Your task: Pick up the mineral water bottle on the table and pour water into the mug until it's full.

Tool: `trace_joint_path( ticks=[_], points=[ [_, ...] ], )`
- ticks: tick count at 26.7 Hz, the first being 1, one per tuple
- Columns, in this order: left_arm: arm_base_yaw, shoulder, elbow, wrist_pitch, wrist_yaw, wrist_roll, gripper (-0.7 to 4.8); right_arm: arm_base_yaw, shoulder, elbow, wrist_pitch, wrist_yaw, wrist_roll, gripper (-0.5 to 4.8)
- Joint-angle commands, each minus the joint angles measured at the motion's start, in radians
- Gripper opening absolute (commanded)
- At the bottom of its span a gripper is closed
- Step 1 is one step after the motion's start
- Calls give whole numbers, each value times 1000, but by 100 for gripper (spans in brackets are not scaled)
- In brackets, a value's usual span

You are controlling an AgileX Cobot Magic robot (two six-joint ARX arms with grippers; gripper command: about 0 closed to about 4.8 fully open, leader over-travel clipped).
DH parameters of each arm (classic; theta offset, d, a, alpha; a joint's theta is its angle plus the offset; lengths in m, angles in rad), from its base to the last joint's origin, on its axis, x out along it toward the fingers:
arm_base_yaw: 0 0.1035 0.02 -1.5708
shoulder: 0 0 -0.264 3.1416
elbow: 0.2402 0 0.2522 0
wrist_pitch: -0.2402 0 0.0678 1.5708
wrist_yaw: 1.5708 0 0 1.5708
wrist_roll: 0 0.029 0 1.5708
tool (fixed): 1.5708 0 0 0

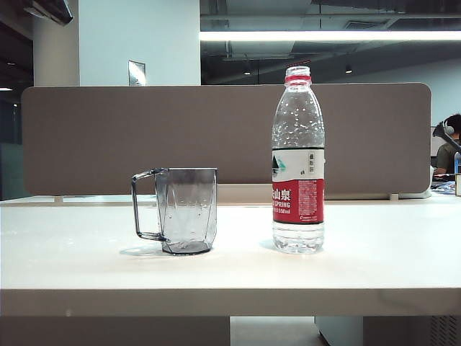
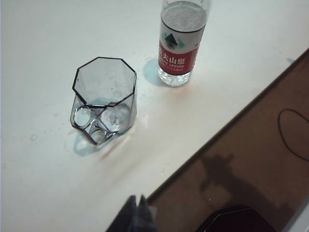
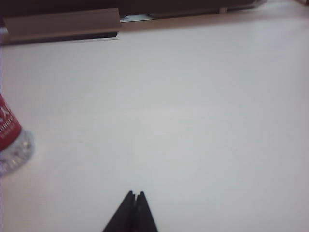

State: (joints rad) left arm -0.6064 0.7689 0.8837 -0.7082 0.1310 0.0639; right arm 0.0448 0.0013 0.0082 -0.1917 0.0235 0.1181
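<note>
The mineral water bottle (image 1: pixel 298 162) stands upright on the white table (image 1: pixel 86 267), right of centre, without a cap on its red neck ring. The smoky grey mug (image 1: pixel 186 210) stands to its left, handle pointing left, apparently empty. Neither arm shows in the exterior view. In the left wrist view the mug (image 2: pixel 104 100) and the bottle (image 2: pixel 179 44) lie well beyond my left gripper (image 2: pixel 137 198), whose fingertips are pressed together with nothing between them. My right gripper (image 3: pixel 135 194) hangs over bare table, shut and empty, with the bottle's base (image 3: pixel 12 142) off to one side.
A grey-brown divider panel (image 1: pixel 108 137) runs along the back of the table. The table's front edge (image 2: pixel 227 125) drops to a brown floor with a dark cable (image 2: pixel 292 130). A person sits far back right (image 1: pixel 448 148).
</note>
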Motion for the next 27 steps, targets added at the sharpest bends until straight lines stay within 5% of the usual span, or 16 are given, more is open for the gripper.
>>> trace_joint_path(
  ticks=[1,12,17,23,27],
  points=[
    [0,-3,3,6,4,4,-5,0,-1,40,63,-1,119,-5],
    [0,-3,3,6,4,4,-5,-1,89,621,174,48,-75,-5],
    [0,-3,3,6,4,4,-5,0,312,859,413,92,-283,-5],
    [0,-2,3,6,5,4,-5,-4,655,1062,429,104,-560,-5],
    [0,-3,3,7,4,4,-5,-23,858,1135,431,13,-539,-5]
  ],
)
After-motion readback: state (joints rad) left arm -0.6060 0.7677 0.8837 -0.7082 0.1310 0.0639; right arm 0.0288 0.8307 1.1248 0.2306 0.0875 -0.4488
